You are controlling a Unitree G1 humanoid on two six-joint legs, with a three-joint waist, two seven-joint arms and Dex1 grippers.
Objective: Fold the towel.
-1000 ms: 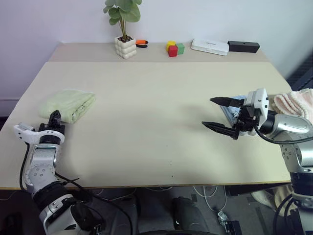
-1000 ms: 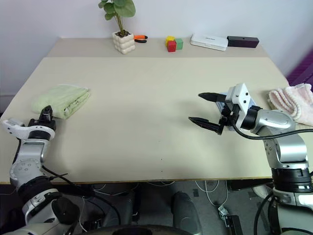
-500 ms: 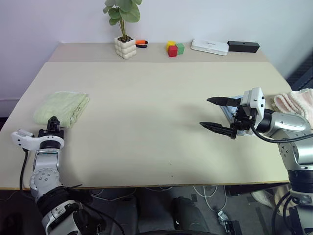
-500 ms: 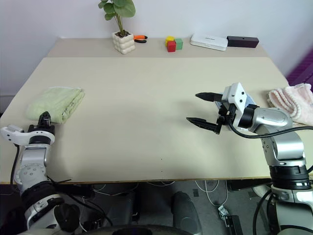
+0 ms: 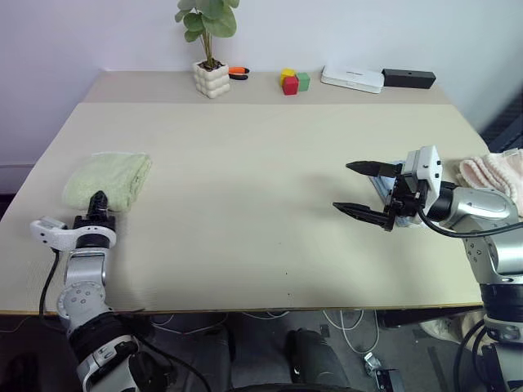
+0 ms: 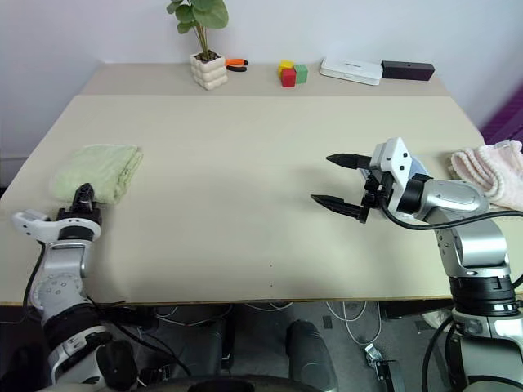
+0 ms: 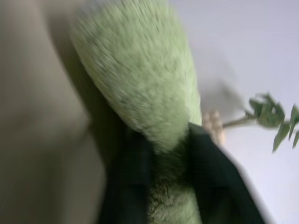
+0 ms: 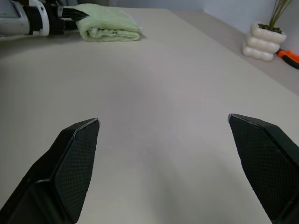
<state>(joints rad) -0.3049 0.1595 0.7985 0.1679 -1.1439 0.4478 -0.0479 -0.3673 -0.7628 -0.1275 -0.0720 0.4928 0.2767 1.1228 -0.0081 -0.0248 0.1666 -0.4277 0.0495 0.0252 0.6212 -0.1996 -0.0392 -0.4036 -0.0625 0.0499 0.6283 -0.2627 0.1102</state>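
The towel [image 5: 110,173] is light green and lies folded into a small thick bundle near the table's left edge. It also shows far off in the right wrist view as the towel [image 8: 110,22]. My left gripper [image 5: 99,198] points level at its near edge. In the left wrist view the green cloth [image 7: 140,79] fills the gap between the two black fingers [image 7: 128,168], but the left gripper [image 7: 166,133] is opening to let go of that edge. My right gripper [image 5: 343,186] hangs open above the table at the right, far from the towel and holding nothing.
A pale pink fluffy towel [image 5: 500,170] lies at the right edge, with a light blue towel [image 5: 381,186] just behind my right gripper. Along the back stand a potted plant [image 5: 212,78], coloured blocks [image 5: 291,81], a white box [image 5: 351,77] and a black box [image 5: 409,78].
The left gripper shifted slightly right and lower at the towel's near edge, and the towel bundle drew in narrower. The right arm stayed still.
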